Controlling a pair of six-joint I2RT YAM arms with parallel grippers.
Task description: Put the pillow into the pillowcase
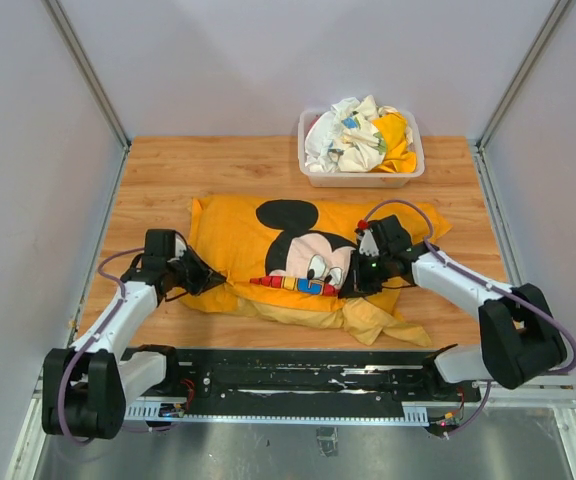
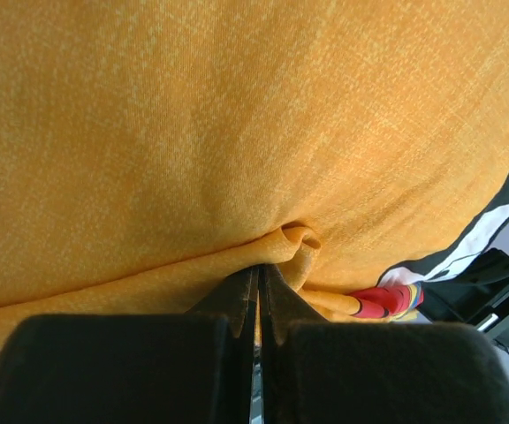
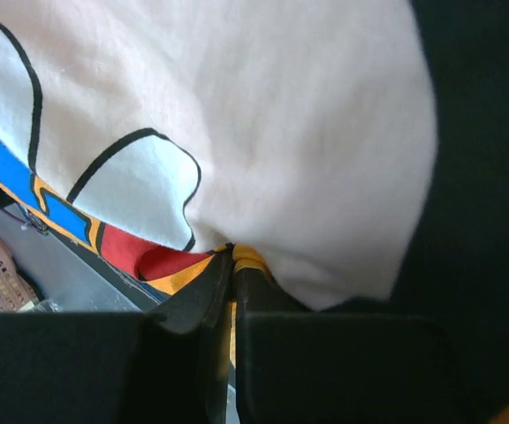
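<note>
Left wrist view shows the left gripper (image 2: 256, 300) closed tight on a pinched fold of the pillowcase (image 2: 237, 132); the right gripper (image 3: 231, 283) is likewise clamped on a fold by the printed letters. No pillow is visible, but the case sits plump at mid-table, so insertion is judged done, leaving slack cloth at the near-right edge to straighten. Its long axis runs left to right across the table (image 1: 218, 160), printed ears toward the far side.
</note>
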